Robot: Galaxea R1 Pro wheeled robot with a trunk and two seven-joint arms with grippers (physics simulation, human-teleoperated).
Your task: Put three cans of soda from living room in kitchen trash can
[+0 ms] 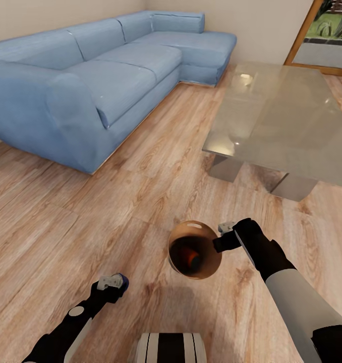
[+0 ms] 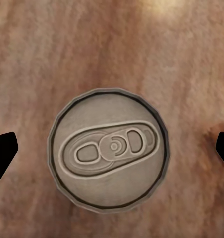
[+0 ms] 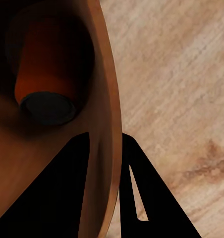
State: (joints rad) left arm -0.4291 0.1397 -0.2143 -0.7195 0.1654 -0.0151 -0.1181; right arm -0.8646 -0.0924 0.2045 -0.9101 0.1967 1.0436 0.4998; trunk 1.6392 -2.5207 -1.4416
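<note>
Copper-brown trash can [image 1: 194, 250] is being gripped by its rim in the closed right pincer [image 1: 222, 237] above the wood floor [image 1: 156, 166]; an orange can [image 3: 45, 74] is lying inside. Left pincer [image 2: 112, 148] is being held wide apart, a silver-topped can [image 2: 109, 148] between its fingers.

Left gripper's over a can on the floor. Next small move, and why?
Probably lower the left gripper straight down: the silver-topped soda can stands upright, centred between open fingers. The right gripper grips the copper-brown bin by its rim.
</note>
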